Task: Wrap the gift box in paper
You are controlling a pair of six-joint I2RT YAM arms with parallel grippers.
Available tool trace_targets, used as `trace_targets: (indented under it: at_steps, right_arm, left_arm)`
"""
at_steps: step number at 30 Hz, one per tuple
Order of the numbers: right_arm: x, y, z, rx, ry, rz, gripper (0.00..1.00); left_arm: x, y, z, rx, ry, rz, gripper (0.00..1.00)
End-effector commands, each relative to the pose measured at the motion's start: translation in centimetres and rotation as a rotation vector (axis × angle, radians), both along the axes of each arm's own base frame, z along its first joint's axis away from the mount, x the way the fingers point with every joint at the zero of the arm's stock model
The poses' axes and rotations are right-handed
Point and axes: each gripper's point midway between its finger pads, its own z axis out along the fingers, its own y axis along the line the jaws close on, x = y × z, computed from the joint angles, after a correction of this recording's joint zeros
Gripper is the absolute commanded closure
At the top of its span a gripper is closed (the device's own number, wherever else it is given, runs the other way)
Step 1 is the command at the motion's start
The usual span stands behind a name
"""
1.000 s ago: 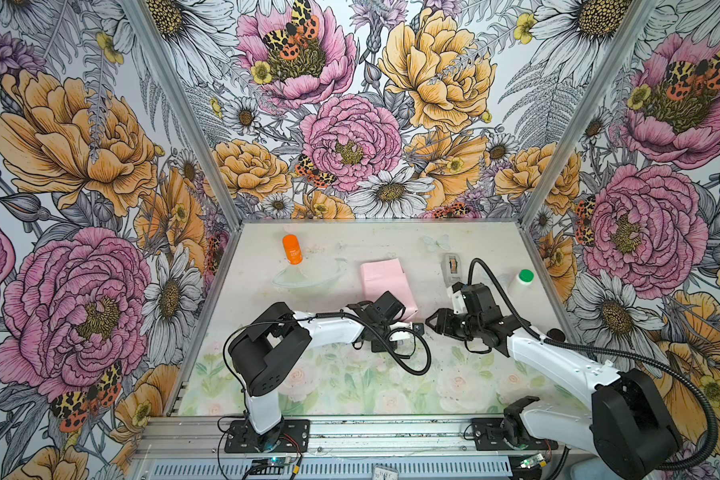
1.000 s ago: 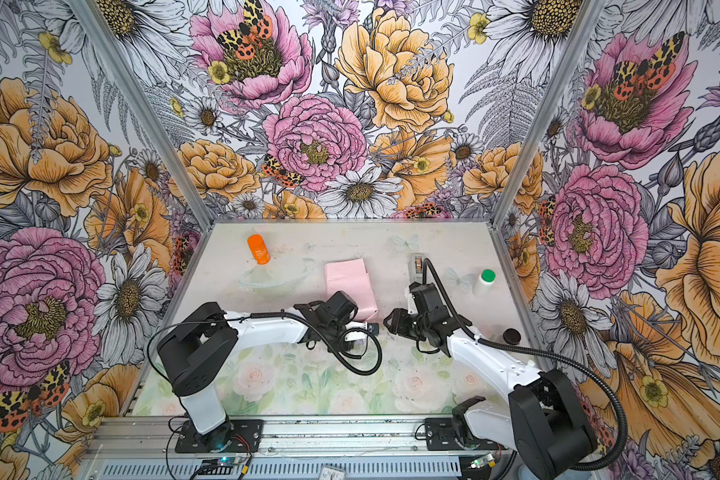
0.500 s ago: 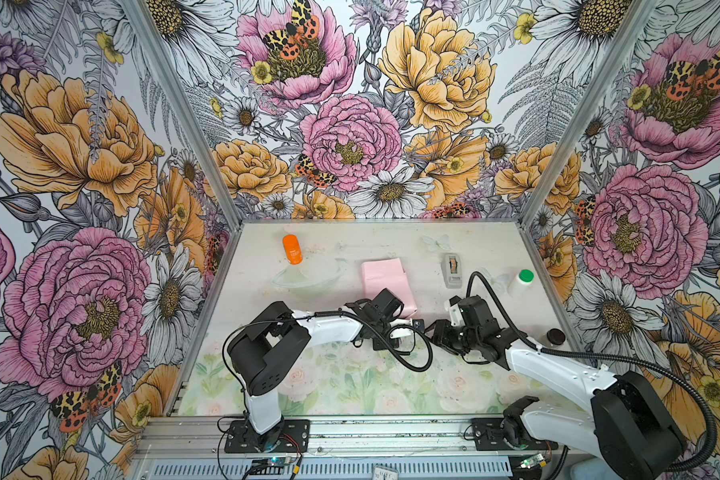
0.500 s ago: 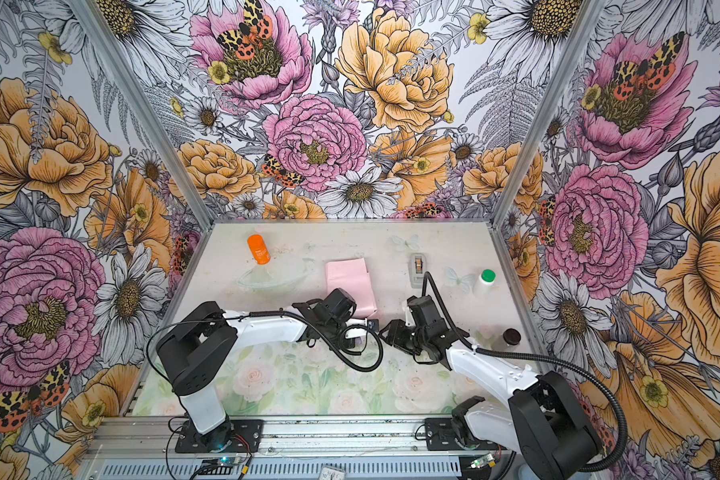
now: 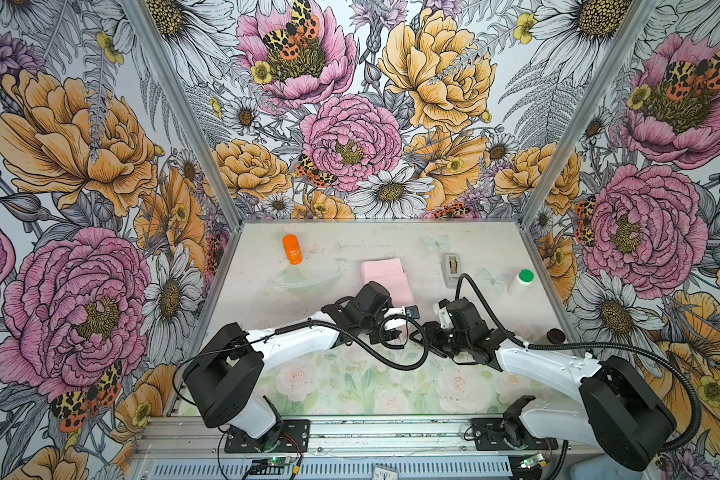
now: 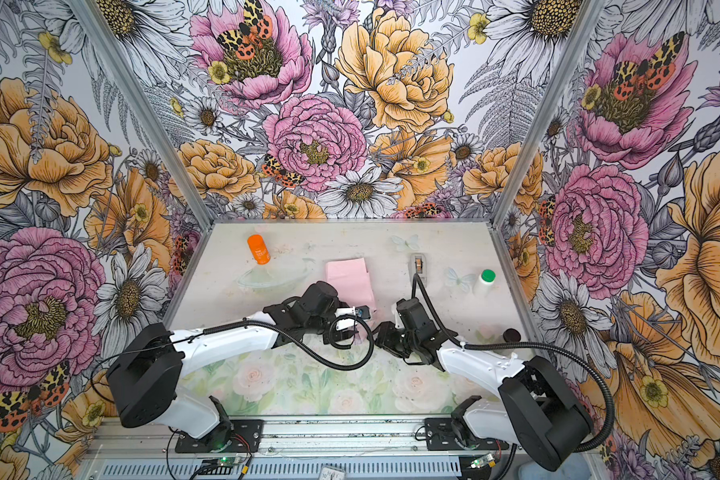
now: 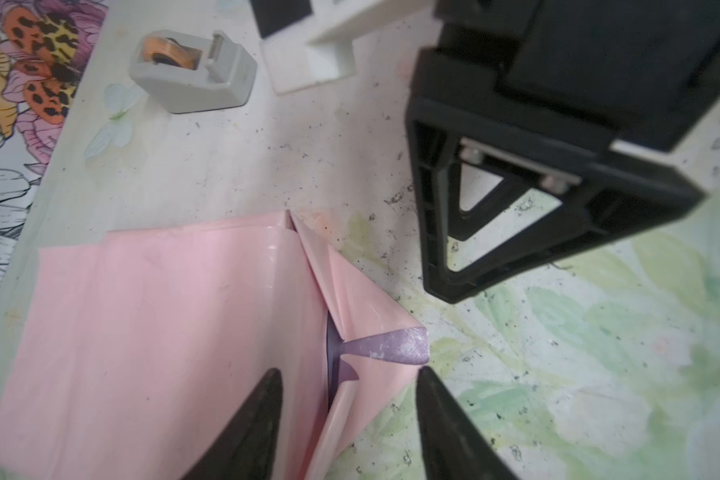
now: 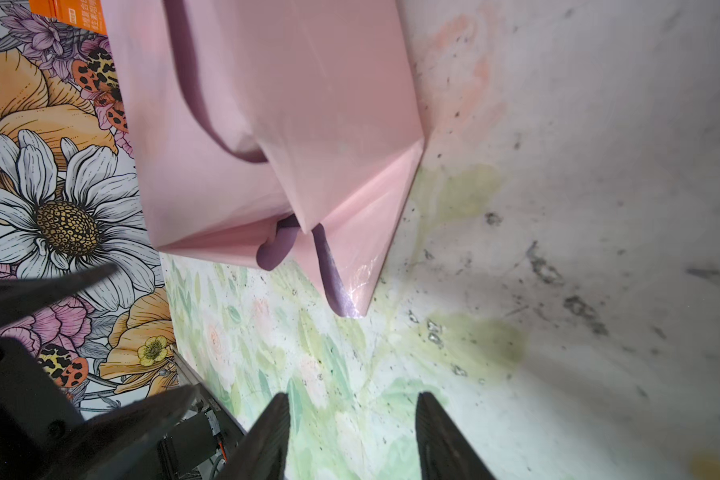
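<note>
Just changed: left jaws, shut a second ago, now stand apart; the right arm (image 5: 537, 365) has swung from beside the tape dispenser (image 5: 453, 268) toward the front end of the paper (image 5: 385, 278)
Meaning: by my reading the end fold has been let go and must hold by itself; its lilac tip (image 7: 391, 347) curls up loose, so this end is not sealed yet
Paper: folded pink side out around the box, lying mid-desk and somewhat nearer the far edge than the front; shows in both top views (image 6: 348, 278)
Box: hidden inside the paper; a dark sliver (image 7: 332, 345) in the end gap may be it or the paper's lilac side, cannot tell
Left jaws: open and empty, tips on either side of the front-end fold; how high over it, and whether they touch it, cannot be told
Right jaws: open and empty over bare desk (image 8: 558, 208), just beside the paper's front right corner, the lilac tip ahead of them and apart
Stage: probably sides wrapped, front end folded, no tape on it that shows
Risk: the glossy flap may spring open before tape reaches it
</note>
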Motion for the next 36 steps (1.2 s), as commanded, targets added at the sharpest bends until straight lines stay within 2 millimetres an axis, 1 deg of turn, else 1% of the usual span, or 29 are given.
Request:
trace_targets:
  at_steps: [1, 4, 5, 6, 11, 14, 18, 23, 26, 31, 36]
  right_arm:
    - [0.2, 0.1, 0.0, 0.011, -0.012, -0.016, 0.49]
    - [0.2, 0.0, 0.0, 0.006, -0.014, -0.019, 0.49]
    - [0.3, 0.0, 0.1, 0.006, -0.017, -0.018, 0.49]
    - [0.3, 0.1, 0.0, 0.007, -0.016, -0.016, 0.49]
    - [0.5, 0.2, 0.3, 0.007, -0.022, -0.013, 0.49]
    - [0.6, 0.3, 0.4, 0.006, -0.028, -0.012, 0.49]
    - [0.6, 0.3, 0.5, 0.005, -0.029, -0.009, 0.49]
    - [0.7, 0.3, 0.4, 0.0, -0.031, -0.009, 0.49]
    - [0.8, 0.3, 0.5, -0.001, -0.033, -0.008, 0.49]
    - [1.0, 0.4, 0.7, 0.0, -0.041, -0.015, 0.49]
    - [1.1, 0.5, 0.9, 0.012, -0.034, -0.038, 0.49]
  left_arm:
    - [1.3, 1.8, 0.3, 0.008, -0.065, 0.074, 0.25]
    - [2.0, 3.4, -0.4, 0.073, -0.14, 0.08, 0.14]
    - [2.2, 3.7, -0.6, 0.089, -0.15, 0.079, 0.05]
    - [2.6, 4.0, -0.7, 0.101, -0.163, 0.083, 0.01]
    - [4.5, 4.2, -0.8, 0.147, -0.24, 0.104, 0.01]
    - [5.3, 4.0, -1.0, 0.15, -0.268, 0.096, 0.01]
    - [5.8, 4.0, -1.9, 0.165, -0.234, 0.076, 0.01]
    - [6.7, 4.4, -3.0, 0.195, -0.184, 0.094, 0.02]
    - [7.0, 4.2, -3.5, 0.184, -0.174, 0.109, 0.05]
    - [7.3, 4.0, -3.5, 0.153, -0.153, 0.128, 0.12]
    - [7.5, 4.4, -3.7, 0.129, -0.137, 0.157, 0.17]
